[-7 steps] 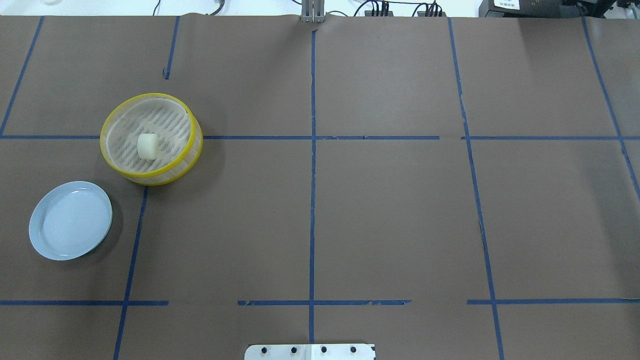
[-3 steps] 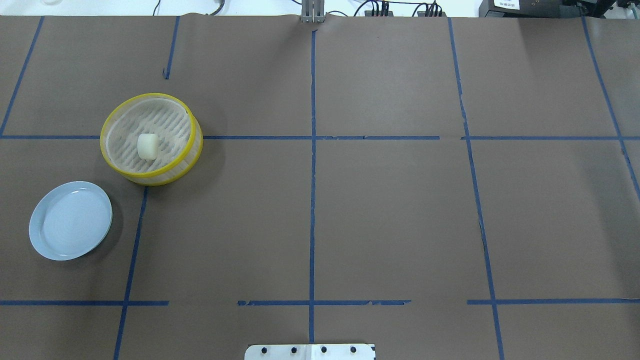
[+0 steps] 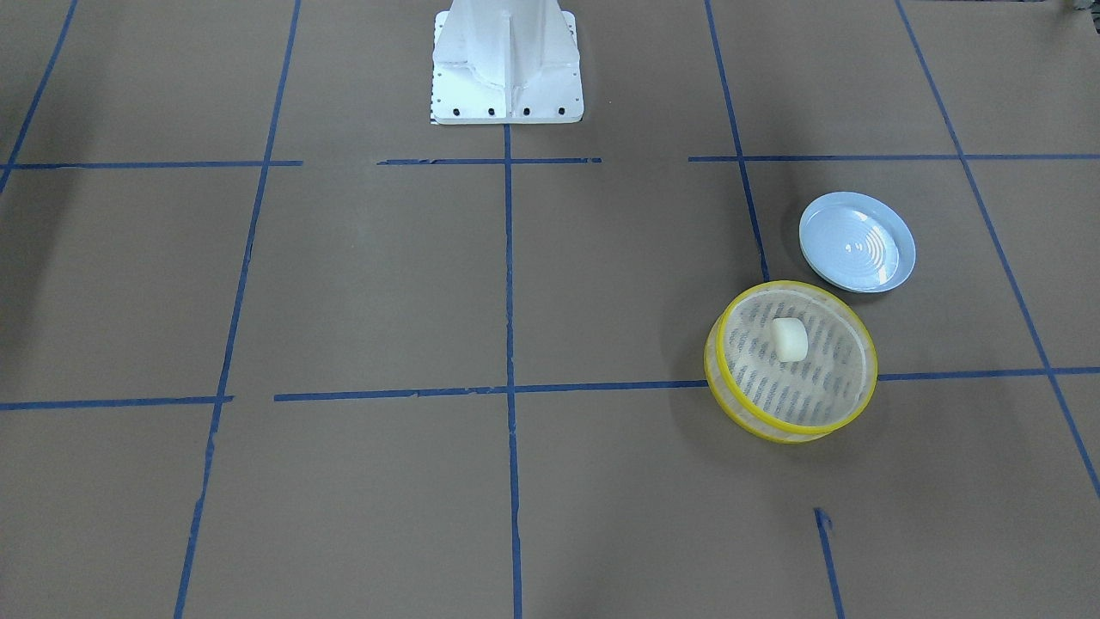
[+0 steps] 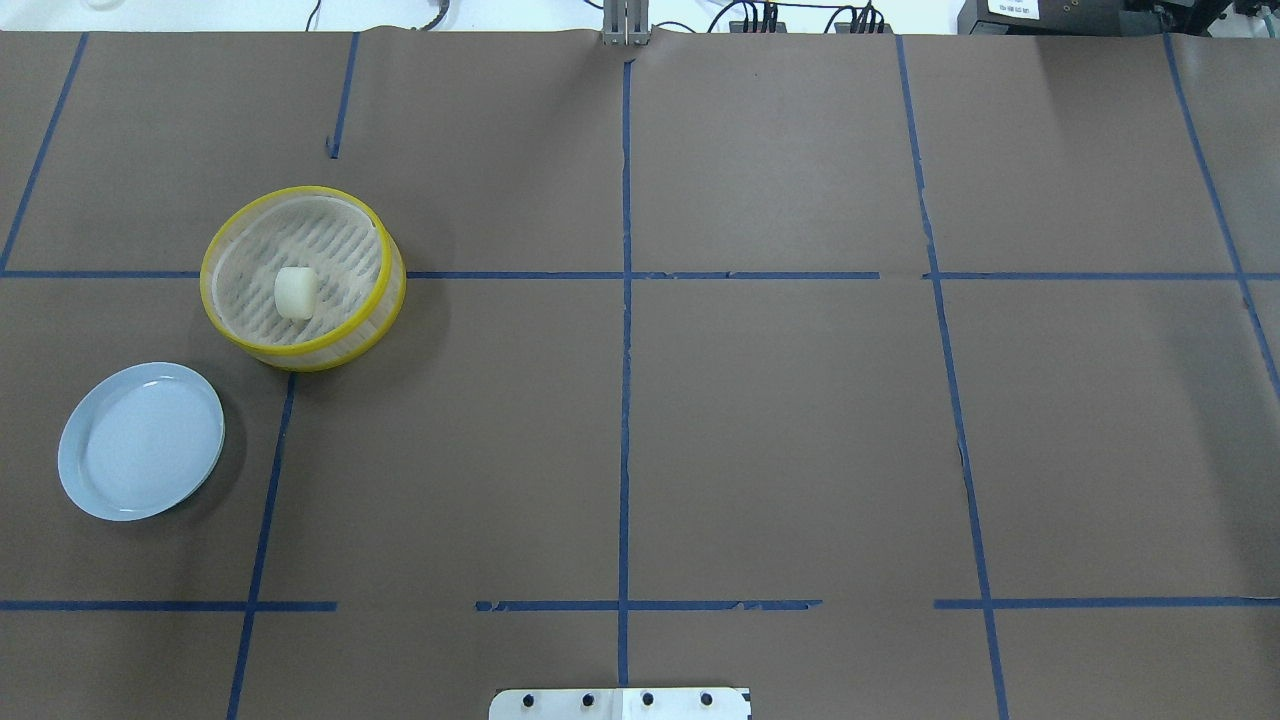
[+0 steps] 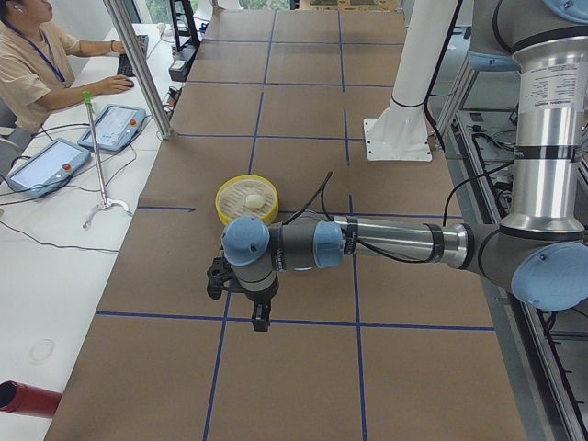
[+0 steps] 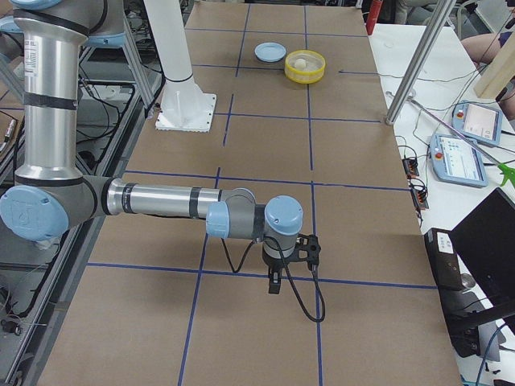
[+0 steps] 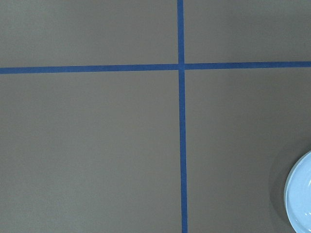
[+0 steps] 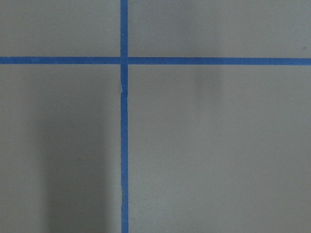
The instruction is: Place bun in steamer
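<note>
The cream-white bun (image 4: 296, 293) lies inside the yellow-rimmed steamer (image 4: 340, 345) on its slatted bottom, at the table's left. Both also show in the front view, the bun (image 3: 790, 338) in the steamer (image 3: 773, 425), and small in the left side view (image 5: 253, 200) and right side view (image 6: 300, 62). My left gripper (image 5: 260, 320) shows only in the left side view, pointing down, high above the table and nearer that camera than the steamer. My right gripper (image 6: 274, 285) shows only in the right side view, far from the steamer. I cannot tell whether either is open or shut.
A pale blue plate (image 4: 140, 442) sits near the steamer, toward the robot; its edge shows in the left wrist view (image 7: 301, 199). Blue tape lines (image 4: 624, 400) cross the brown table cover. The robot's white base (image 3: 505, 60) stands at the table's near edge. An operator (image 5: 37, 64) sits at the side.
</note>
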Tool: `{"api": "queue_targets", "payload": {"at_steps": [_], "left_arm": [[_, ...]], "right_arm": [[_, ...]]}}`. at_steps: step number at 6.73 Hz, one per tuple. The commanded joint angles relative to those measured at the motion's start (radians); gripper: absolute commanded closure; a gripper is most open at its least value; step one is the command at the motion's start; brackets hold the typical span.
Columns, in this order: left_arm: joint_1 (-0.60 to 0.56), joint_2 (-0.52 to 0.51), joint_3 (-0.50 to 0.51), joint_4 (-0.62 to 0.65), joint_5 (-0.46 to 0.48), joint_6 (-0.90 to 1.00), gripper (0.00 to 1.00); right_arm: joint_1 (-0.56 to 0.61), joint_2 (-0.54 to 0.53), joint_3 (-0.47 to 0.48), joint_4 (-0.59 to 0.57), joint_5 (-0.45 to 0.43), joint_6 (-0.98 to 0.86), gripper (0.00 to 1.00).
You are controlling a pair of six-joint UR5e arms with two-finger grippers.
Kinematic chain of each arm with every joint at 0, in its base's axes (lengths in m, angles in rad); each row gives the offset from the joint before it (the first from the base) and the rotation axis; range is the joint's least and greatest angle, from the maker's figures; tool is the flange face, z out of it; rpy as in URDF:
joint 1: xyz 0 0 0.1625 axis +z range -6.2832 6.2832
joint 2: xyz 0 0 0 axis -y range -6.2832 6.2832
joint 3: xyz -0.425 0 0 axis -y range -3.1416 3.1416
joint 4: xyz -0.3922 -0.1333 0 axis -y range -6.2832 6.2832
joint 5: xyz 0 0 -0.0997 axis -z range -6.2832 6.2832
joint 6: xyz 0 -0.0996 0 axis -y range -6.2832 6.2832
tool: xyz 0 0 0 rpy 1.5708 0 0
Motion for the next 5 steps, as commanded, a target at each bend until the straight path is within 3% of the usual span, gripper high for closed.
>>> {"api": "queue_targets", "payload": {"at_steps": [1,5], "left_arm": [[-0.002,0.0,0.0,0.001,-0.001,0.0,0.0],[-0.002,0.0,0.011,0.004,0.007,-0.002,0.0]], "right_arm": [[0.0,0.0,0.0,0.0,0.0,0.0,0.0],[0.0,0.0,0.0,0.0,0.0,0.0,0.0]]}}
